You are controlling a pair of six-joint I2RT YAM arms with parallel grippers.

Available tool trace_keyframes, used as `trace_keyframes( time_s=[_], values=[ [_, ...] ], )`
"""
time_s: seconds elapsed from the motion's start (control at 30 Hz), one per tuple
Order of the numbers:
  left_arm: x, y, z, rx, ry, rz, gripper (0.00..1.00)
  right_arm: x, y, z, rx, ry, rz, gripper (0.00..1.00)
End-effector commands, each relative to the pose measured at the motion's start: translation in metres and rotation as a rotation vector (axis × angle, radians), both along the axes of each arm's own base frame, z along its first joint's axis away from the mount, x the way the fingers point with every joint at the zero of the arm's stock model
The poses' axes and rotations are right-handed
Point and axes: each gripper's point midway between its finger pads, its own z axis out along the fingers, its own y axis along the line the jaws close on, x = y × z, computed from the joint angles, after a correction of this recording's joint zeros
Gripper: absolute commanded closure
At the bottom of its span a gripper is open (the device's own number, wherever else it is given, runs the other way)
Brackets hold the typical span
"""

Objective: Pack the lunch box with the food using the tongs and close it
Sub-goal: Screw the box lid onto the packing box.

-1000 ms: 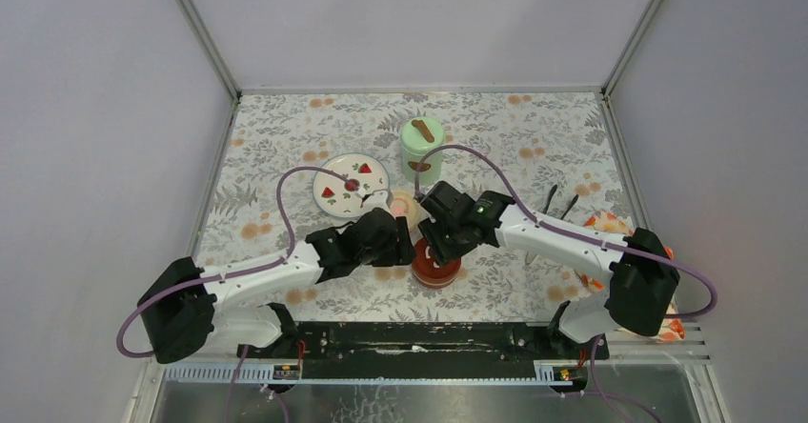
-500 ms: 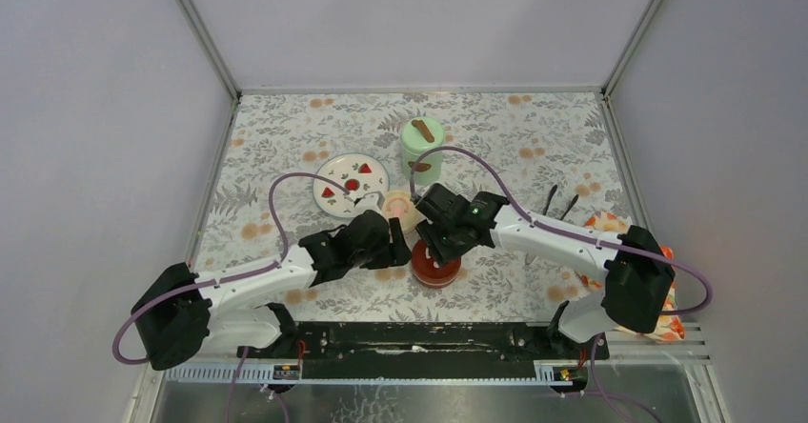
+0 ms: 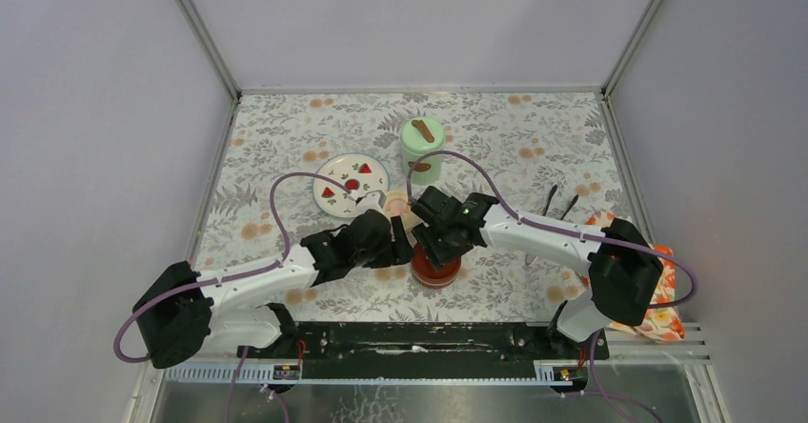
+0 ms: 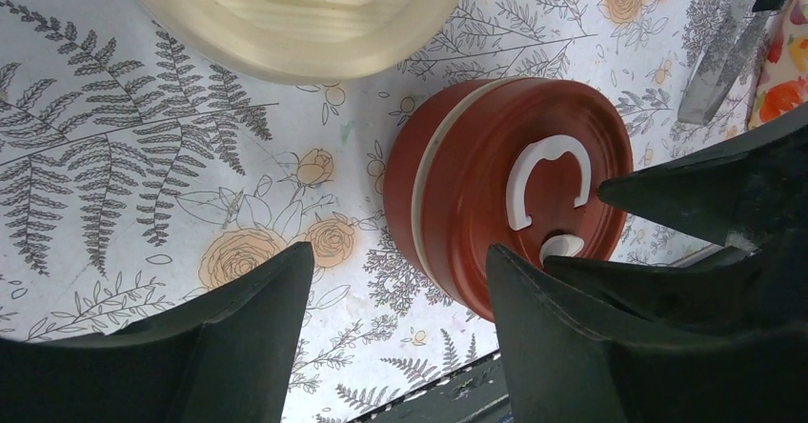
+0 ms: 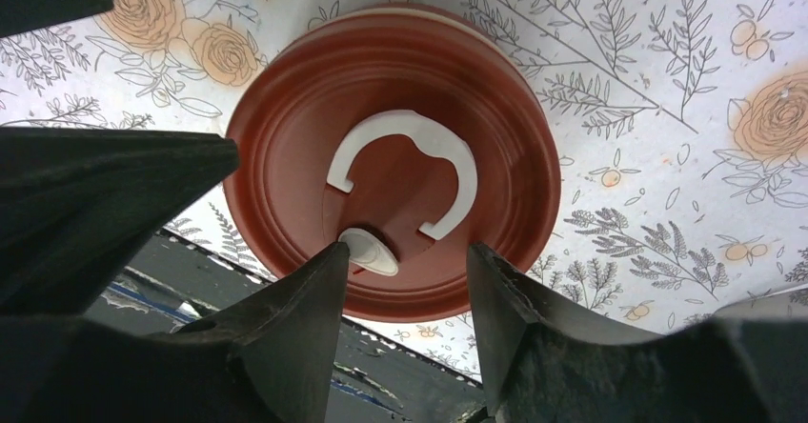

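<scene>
The lunch box stands in three parts: a mint-green jar [image 3: 422, 147] with its lid on at the back, a cream-lidded bowl [image 3: 401, 208] [image 4: 295, 13], and a dark-red-lidded bowl [image 3: 436, 270] [image 4: 510, 185] [image 5: 395, 156] near the front. My right gripper [image 5: 405, 251] [image 3: 434, 245] hangs open just above the red lid, its fingers on either side of the lid's white C-shaped handle [image 5: 400, 171]. My left gripper [image 4: 400, 271] [image 3: 393, 243] is open and empty over the cloth, left of the red bowl. The tongs [image 3: 562, 203] lie at the right. No food shows.
A white plate [image 3: 351, 183] with red fruit pictures lies behind my left gripper. An orange patterned cloth [image 3: 659, 285] sits at the table's right front edge. The black base rail [image 3: 419, 337] runs along the near edge. Grey walls enclose the table.
My right gripper's jaws have spread a little over the red lid, and its arm has shifted slightly left. My left gripper has stayed by the cream-lidded bowl.
</scene>
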Motion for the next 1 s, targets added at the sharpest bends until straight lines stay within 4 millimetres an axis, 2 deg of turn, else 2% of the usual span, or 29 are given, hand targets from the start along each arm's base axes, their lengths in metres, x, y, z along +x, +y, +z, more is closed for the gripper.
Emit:
trace_keyframes(
  time_s=[0.0,0.1,0.2,0.27,0.43,0.57,0.8,0.87,0.97],
  values=[
    [0.006,-0.008,0.005,-0.039,-0.026,0.012,0.25,-0.014,-0.009,-0.035,-0.066,0.079,-0.018,0.42],
    [0.006,-0.008,0.004,-0.045,-0.026,0.012,0.25,-0.013,-0.014,-0.044,-0.102,0.078,-0.024,0.42],
    [0.004,-0.006,0.002,-0.050,-0.023,0.016,0.25,-0.008,-0.011,-0.037,-0.096,0.056,-0.024,0.43],
    [0.003,-0.003,0.001,-0.053,-0.025,0.027,0.25,-0.004,-0.005,-0.025,-0.064,0.035,-0.015,0.43],
    [0.002,0.007,-0.002,-0.095,-0.029,0.069,0.25,0.008,0.020,0.023,0.076,-0.041,0.028,0.43],
    [0.002,0.012,-0.001,-0.118,-0.038,0.090,0.25,0.017,0.031,0.041,0.113,-0.079,0.052,0.43],
    [0.000,0.020,0.004,-0.142,-0.060,0.114,0.25,0.031,0.044,0.034,0.084,-0.094,0.051,0.46],
    [0.000,0.021,0.003,-0.142,-0.061,0.118,0.25,0.030,0.048,0.024,0.072,-0.082,0.057,0.46],
    [-0.001,0.023,0.003,-0.144,-0.062,0.121,0.25,0.023,0.047,-0.002,0.020,-0.045,0.066,0.44]
  ],
)
